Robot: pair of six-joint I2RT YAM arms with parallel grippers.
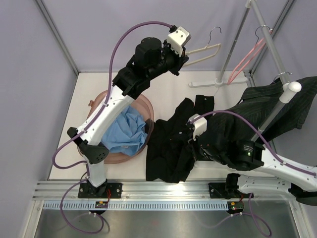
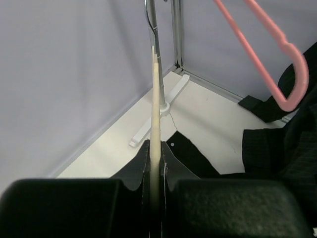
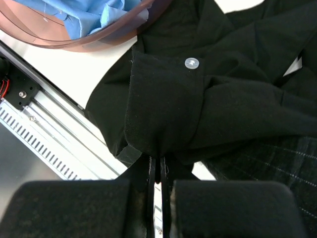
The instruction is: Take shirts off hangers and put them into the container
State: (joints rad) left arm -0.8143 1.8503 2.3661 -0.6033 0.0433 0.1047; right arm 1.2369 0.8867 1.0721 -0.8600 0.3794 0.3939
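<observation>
Shirts stand at three stages. The blue shirt [image 1: 125, 130] lies in the container [image 1: 148, 110]. The black shirt [image 3: 168, 104] lies crumpled on the worktop [image 1: 168, 91], just to the right of that tub. The pinstriped shirt [image 1: 257, 105] hangs on the rack [image 1: 284, 99] at the right.

The right end effector [image 3: 158, 166] is clamped on a fold of the black shirt, low at the cloth. The left end effector [image 2: 154, 173] is closed on a bare cream hanger [image 2: 155, 99], held high toward the back wall, not far from the pink hanger [image 1: 247, 59].

I judge that the step in hand is to hang the bare cream hanger back on the rack. The next move asks for the left arm to bring the hanger over to the rack. The left arm crosses above the tub, so room there is narrow. Open worktop shows behind the black shirt, and the shirt's hem lies close to the rail at the near edge.
</observation>
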